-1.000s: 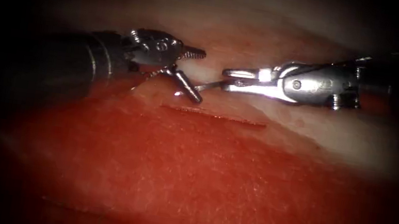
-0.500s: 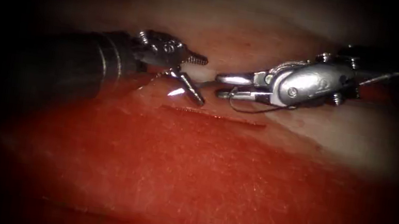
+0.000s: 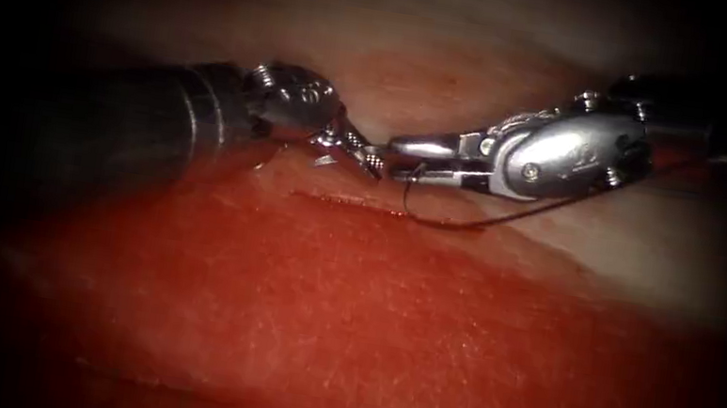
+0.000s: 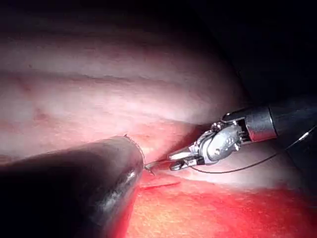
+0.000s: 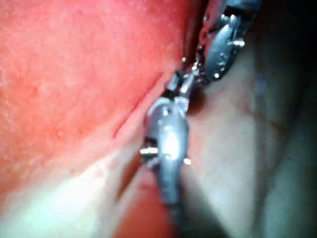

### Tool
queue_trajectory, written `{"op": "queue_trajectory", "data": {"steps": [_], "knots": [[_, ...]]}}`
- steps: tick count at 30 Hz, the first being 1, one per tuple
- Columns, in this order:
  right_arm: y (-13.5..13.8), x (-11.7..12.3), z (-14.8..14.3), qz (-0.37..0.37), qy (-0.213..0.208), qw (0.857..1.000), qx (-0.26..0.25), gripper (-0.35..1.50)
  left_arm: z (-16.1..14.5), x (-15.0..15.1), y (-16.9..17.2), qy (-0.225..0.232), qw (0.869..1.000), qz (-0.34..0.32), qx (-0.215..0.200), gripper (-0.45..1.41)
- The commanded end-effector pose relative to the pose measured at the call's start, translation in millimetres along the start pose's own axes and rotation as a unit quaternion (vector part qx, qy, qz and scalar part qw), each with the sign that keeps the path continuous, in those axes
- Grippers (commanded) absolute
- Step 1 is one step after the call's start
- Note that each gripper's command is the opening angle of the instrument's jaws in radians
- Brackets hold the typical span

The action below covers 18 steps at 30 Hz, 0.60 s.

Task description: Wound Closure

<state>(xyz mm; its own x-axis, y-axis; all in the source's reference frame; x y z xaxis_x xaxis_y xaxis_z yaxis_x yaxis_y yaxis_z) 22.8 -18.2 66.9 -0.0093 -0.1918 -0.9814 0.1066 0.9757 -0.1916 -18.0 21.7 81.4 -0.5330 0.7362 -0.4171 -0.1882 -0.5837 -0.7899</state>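
Two needle drivers meet tip to tip just behind the cut [image 3: 336, 198] in the tissue [image 3: 365, 328]. My left tool [image 3: 368, 159] comes in from the left and its jaws are shut on the needle's [image 3: 386, 157] pointed end. From the right, my right tool [image 3: 400, 157] stays shut on the needle's other end. Only a short silver stretch of needle shows between them, held clear of the tissue. Dark thread [image 3: 456, 224] hangs from the right jaws, dips over the cut's right end and runs back to the right. In the left wrist view the needle [image 4: 157, 164] bridges my left shaft [image 4: 74, 188] and the right tool [image 4: 178, 159].
Red fluid covers the near tissue in front of the cut. Pale tissue [image 3: 623, 250] lies behind and to the right. The right wrist view has the cut [image 5: 138, 106] running beside the right tool's body [image 5: 168, 134], with the left tool [image 5: 223, 44] beyond.
My left jaws, wide open around the needle a second ago, have closed on it. The right tool has rolled and shifted slightly left, and a loop of thread has dropped below it.
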Motion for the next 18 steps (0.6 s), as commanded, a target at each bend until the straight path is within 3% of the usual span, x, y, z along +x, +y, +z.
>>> {"op": "queue_trajectory", "data": {"steps": [1, 4, 6, 7, 8, 10, 18], "knots": [[0.0, -0.6, 1.1, -0.001, 0.001, 1.0, 0.001, -0.35, 0.4, 0.2, -0.4, 0.001, 1.0, -0.011, -0.005, -0.45], [0.0, -0.7, 1.3, -0.001, -0.006, 1.0, 0.0, -0.35, 0.5, 0.1, -0.1, 0.0, 0.998, -0.055, -0.013, -0.45], [0.0, -0.7, 1.3, 0.017, -0.024, 0.999, -0.014, 0.19, 0.5, 0.1, -0.1, 0.013, 0.998, -0.066, -0.015, -0.45], [0.1, -0.8, 1.3, 0.02, -0.024, 0.999, -0.027, 0.37, 0.5, 0.1, -0.1, 0.017, 0.998, -0.065, -0.015, -0.45], [0.3, -0.8, 1.3, 0.029, -0.023, 0.998, -0.047, 0.86, 0.5, 0.1, -0.1, 0.024, 0.997, -0.065, -0.016, -0.45], [1.0, -0.9, 1.2, 0.039, -0.03, 0.995, -0.086, 1.28, 0.6, 0.2, -0.1, 0.038, 0.997, -0.068, -0.016, -0.45], [2.0, -0.7, 0.6, 0.102, -0.029, 0.978, -0.18, 1.33, -0.4, 1.4, -0.3, 0.133, 0.986, -0.095, -0.028, -0.45]]}}
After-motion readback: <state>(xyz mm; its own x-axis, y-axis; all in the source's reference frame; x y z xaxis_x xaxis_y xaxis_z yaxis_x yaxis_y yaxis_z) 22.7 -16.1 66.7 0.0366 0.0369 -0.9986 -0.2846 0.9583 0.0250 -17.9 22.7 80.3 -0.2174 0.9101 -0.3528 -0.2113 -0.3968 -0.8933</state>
